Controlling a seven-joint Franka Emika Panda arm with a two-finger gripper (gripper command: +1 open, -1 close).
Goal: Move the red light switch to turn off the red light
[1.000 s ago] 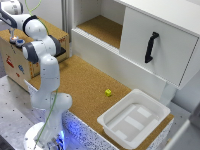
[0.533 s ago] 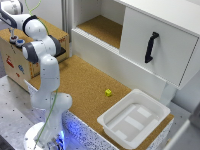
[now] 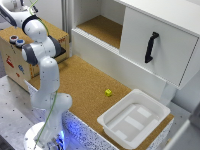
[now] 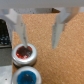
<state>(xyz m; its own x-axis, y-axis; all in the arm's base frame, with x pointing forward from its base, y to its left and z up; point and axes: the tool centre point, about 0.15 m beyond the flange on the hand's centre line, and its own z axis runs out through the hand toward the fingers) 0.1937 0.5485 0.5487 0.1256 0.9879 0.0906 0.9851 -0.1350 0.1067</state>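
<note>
Fingers (image 4: 20, 29) stand spread apart with nothing between them, hovering over the brown top of the wooden box (image 3: 10, 56). Just beside one fingertip sits the red light (image 4: 24, 52), a small round dome with a dark red centre and pale rim, so it looks unlit. Next to it sits a similar blue dome (image 4: 26, 78). I judge this the retreat step; the domes are push buttons, so the next move calls for moving clear of them.

White rounded arm (image 3: 44, 75) segments, dark grey joint bands, green cable — pale end effector (image 4: 39, 34) fingers (image 4: 58, 27).
</note>
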